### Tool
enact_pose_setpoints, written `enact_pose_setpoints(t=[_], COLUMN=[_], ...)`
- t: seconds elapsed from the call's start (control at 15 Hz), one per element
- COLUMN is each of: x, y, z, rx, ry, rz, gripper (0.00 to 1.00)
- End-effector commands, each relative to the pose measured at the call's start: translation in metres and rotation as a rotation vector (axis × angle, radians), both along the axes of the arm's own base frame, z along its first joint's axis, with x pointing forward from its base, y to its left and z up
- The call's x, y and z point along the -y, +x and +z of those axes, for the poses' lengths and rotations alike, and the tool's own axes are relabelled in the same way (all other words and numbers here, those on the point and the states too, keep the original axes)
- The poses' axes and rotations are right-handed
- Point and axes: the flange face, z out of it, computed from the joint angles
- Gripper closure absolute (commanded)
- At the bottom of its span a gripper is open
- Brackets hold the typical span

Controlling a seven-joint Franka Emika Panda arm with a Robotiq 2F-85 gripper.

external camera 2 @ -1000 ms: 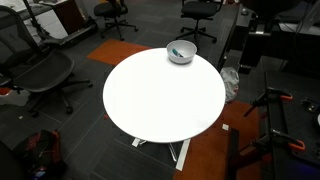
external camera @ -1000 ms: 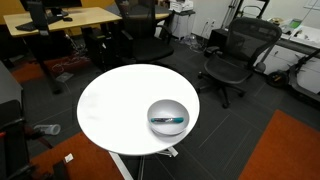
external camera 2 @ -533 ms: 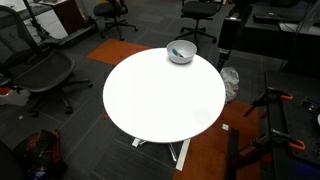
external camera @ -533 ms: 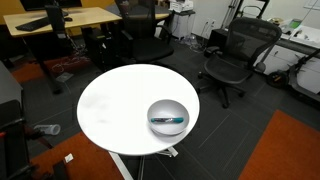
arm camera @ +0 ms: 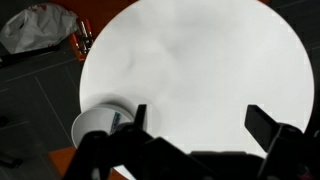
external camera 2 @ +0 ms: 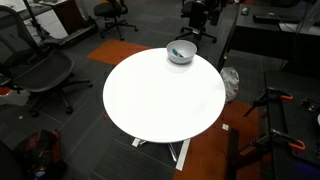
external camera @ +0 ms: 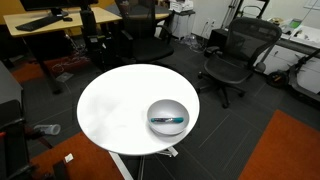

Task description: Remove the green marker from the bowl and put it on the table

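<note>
The white bowl (external camera: 168,117) stands near the edge of the round white table (external camera: 110,105). The teal-green marker (external camera: 169,121) lies inside it. Both exterior views show this, with the bowl (external camera 2: 181,52) and the marker (external camera 2: 178,53) at the rim of the table (external camera 2: 160,100). In the wrist view my gripper (arm camera: 200,125) is open and empty, high above the table (arm camera: 200,55). The bowl (arm camera: 98,126) is to the left of the left finger, which hides most of the marker.
Black office chairs (external camera: 232,55) and wooden desks (external camera: 60,22) surround the table. Another chair (external camera 2: 40,75) stands close to the table's side. A crumpled bag (arm camera: 40,28) and an orange-red carpet patch (external camera: 285,150) lie on the dark floor.
A dark shape that looks like part of my arm shifts across the top of both exterior views. The bowl and the marker have not moved.
</note>
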Motion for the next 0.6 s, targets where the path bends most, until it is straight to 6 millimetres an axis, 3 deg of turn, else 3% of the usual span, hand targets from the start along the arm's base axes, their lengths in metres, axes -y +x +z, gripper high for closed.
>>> enact_pose_setpoints(t=[0.0, 0.53], x=[0.030, 0.111], y=[0.028, 0.057], z=[-0.001, -0.012], rx=[0.032, 0.063], ry=[-0.023, -0.030], rz=[-0.099, -0.286], gripper=[0.00, 0.00])
